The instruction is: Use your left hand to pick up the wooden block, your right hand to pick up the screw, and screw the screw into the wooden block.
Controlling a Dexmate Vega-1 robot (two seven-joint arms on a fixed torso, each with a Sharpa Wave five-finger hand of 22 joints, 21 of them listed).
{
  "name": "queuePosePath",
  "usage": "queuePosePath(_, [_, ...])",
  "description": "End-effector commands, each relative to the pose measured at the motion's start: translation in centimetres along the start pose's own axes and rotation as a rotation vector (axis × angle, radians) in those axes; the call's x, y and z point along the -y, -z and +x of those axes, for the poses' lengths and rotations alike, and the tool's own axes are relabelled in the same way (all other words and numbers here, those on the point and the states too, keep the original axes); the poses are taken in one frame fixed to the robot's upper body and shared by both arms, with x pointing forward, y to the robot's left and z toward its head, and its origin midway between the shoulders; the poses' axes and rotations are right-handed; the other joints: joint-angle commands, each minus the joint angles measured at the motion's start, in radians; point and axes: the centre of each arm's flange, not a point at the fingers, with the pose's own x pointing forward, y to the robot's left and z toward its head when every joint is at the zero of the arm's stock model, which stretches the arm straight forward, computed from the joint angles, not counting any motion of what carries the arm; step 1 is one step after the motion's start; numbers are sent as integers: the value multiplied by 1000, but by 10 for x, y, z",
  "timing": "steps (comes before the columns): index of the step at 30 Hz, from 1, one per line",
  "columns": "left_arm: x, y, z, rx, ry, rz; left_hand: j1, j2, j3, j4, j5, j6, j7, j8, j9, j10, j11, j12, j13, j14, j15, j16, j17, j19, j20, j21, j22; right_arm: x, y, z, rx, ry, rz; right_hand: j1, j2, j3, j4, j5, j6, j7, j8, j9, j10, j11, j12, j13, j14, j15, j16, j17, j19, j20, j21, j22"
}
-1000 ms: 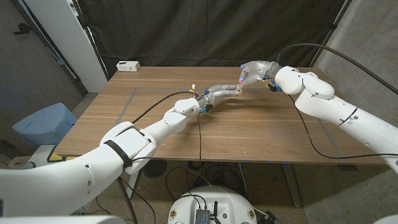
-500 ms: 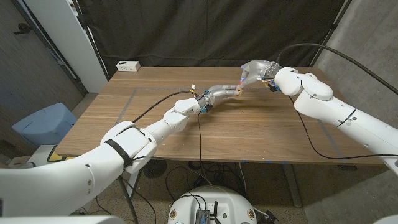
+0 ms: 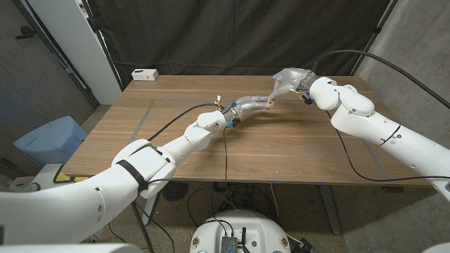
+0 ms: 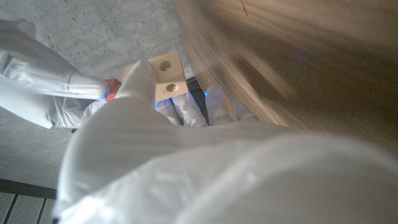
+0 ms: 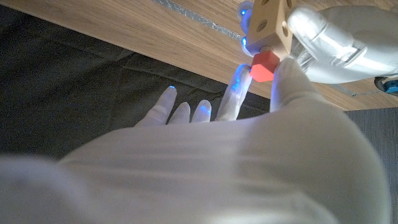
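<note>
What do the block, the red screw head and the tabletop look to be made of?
Wooden block: pale unfinished wood, judging by its matte tan faces and drilled round holes. Screw: its faceted head is a uniform matte red, probably plastic, though painted wood is possible. Table: wood or wood-look laminate, with brown plank-like grain and a smooth finish.

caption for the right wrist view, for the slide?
Right hand holds red-headed screw against wooden block gripped by left hand.
</note>
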Motion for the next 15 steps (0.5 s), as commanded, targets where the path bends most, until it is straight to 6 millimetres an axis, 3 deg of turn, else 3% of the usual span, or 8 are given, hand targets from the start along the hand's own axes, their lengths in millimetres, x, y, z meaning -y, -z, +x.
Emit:
queuePosePath(1, [2, 1, -1, -3, 1, -2, 1, 11, 5, 1, 1, 6, 2, 6, 5, -4, 0, 5, 1, 4, -69, 4, 4, 0, 2, 4, 3, -1, -1, 1, -14, 25, -11, -22, 6, -5, 5, 2, 37, 0, 3, -11, 30, 0, 6, 2, 24, -33, 7, 1, 21, -8, 3, 3])
queuePosePath(15, [1, 3, -3, -5, -6, -10, 6, 14, 7, 0, 3, 6, 3, 6, 5, -4, 0, 5, 1, 4, -69, 4, 3, 3, 2, 5, 3, -7, -2, 6, -35, 43, -8, -69, 20, -18, 15, 1, 137, 22, 4, -33, 89, 0, 7, 0, 71, -40, 11, 0, 55, -21, 3, 3])
